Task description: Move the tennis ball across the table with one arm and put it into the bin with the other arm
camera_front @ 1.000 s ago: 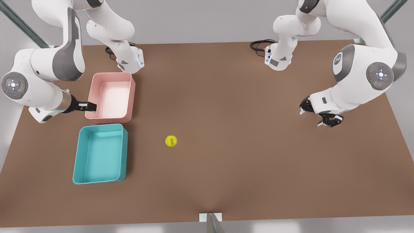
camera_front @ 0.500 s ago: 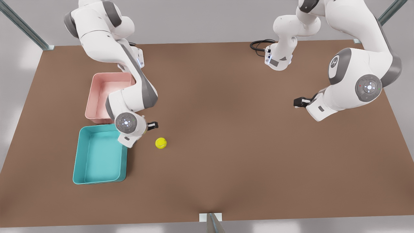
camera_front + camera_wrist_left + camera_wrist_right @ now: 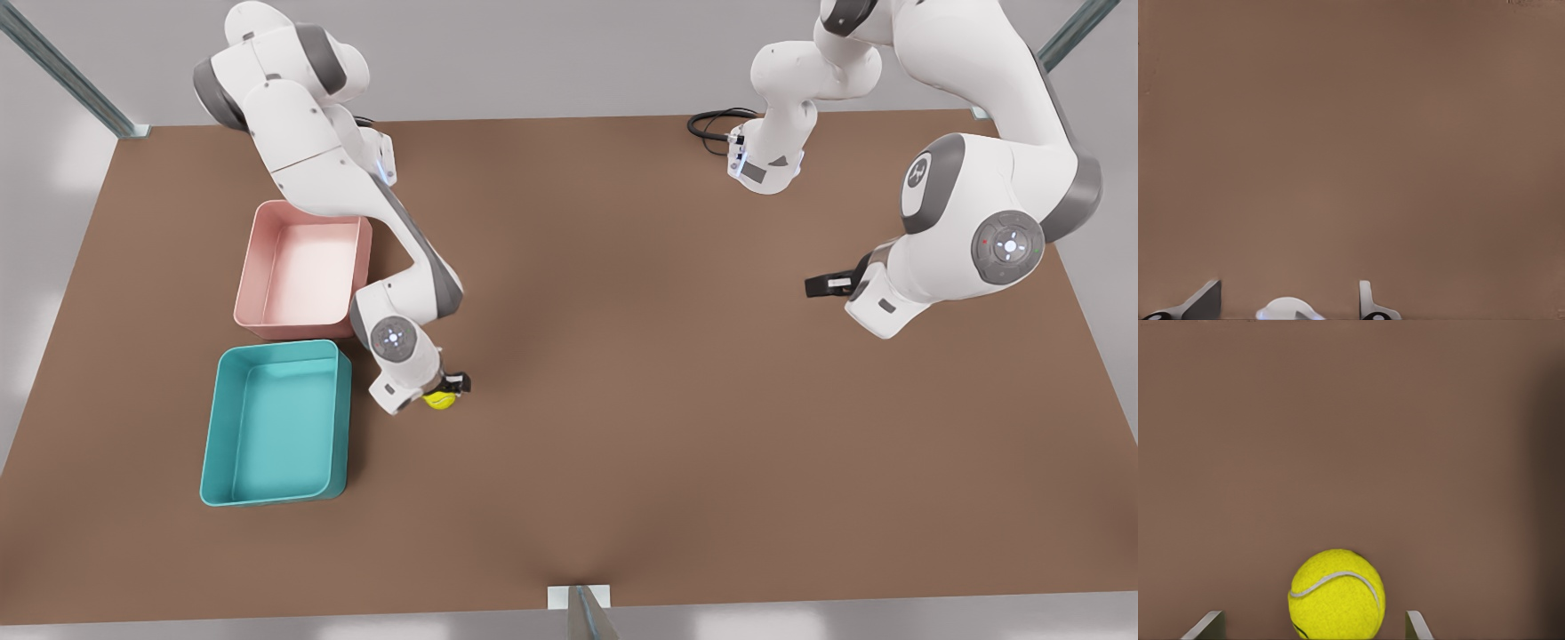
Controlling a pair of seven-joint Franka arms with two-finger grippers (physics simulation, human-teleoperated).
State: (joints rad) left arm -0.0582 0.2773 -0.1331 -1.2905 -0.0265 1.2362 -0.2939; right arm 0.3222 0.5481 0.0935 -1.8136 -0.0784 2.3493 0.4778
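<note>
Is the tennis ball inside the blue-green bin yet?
No, the tennis ball sits on the brown table beside the teal bin, under the right claw, whose fingers stand apart on either side.

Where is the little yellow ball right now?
The tennis ball sits on the table just off the teal bin toward the front view's right, between the open fingers of the right gripper.

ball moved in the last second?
Yes. The tennis ball rolled toward the front view's left, closer to the teal bin; the right gripper is now over it.
</note>
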